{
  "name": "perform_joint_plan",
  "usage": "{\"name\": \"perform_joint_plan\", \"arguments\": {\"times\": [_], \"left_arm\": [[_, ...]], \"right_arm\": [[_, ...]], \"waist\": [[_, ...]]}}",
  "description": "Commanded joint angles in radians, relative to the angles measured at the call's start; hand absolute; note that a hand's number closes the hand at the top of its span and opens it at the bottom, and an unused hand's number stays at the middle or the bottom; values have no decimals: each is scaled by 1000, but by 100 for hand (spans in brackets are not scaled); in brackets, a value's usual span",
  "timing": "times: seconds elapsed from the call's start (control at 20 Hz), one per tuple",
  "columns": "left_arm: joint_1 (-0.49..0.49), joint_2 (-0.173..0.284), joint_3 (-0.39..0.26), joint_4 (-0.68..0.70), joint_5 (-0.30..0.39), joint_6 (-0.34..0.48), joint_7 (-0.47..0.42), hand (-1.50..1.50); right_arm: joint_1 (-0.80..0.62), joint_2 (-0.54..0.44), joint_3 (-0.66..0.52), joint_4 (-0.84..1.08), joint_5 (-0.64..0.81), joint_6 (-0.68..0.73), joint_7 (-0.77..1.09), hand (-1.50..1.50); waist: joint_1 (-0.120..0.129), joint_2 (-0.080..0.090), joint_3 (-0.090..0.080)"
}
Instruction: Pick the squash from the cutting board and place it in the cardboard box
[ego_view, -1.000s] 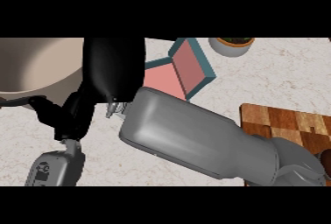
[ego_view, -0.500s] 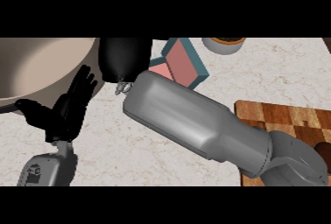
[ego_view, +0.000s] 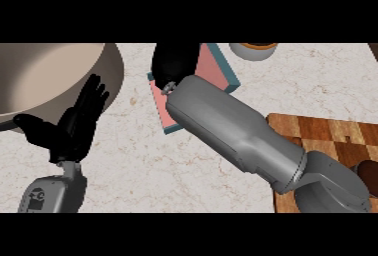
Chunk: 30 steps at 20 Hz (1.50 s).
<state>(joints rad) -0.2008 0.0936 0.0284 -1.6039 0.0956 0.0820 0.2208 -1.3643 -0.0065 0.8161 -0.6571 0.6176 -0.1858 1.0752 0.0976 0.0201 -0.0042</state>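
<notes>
No squash shows anywhere in the head view. A large tan container (ego_view: 52, 75) with a rounded rim fills the upper left, and the part of its inside that I see is bare. The wooden cutting board (ego_view: 325, 132) lies at the right edge, partly under my right forearm (ego_view: 236, 130). That forearm slants from lower right up to my right hand (ego_view: 173, 62), which hovers over a pink tray with a teal rim (ego_view: 214, 70); the top edge cuts the hand off. My left hand (ego_view: 74, 125) rests open at the lower left beside the container, fingers up.
A small white plant pot with an orange-brown rim (ego_view: 253, 50) stands at the top, right of the pink tray. A dark reddish object (ego_view: 366, 170) sits on the cutting board at the right edge. Speckled counter (ego_view: 148, 170) lies between the arms.
My right hand and forearm have swung rightward, from over the tan container's rim to above the pink tray. The left hand has barely moved.
</notes>
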Motion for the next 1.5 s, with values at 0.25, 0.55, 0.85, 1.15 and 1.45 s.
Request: {"name": "perform_joint_plan", "arguments": {"times": [0.25,0.55,0.85,1.15,1.45], "left_arm": [[10,-14,1,16,-7,8,-31,0],[23,-13,1,15,-14,13,-34,0],[32,9,19,-10,1,-1,-19,0],[71,0,20,-25,-1,9,-24,0],[39,27,64,26,23,-7,-24,0]], "right_arm": [[55,6,-33,133,-120,-114,-93,-150],[21,6,-5,75,8,-447,-146,-150],[20,6,-148,17,-68,-670,-159,-150],[77,6,-297,-149,-182,-844,-254,-150],[211,6,-330,-249,-231,-939,-403,-150]], "waist": [[-14,3,2],[-29,-2,3],[-32,-5,4],[-58,-13,6],[-83,-15,4]]}}
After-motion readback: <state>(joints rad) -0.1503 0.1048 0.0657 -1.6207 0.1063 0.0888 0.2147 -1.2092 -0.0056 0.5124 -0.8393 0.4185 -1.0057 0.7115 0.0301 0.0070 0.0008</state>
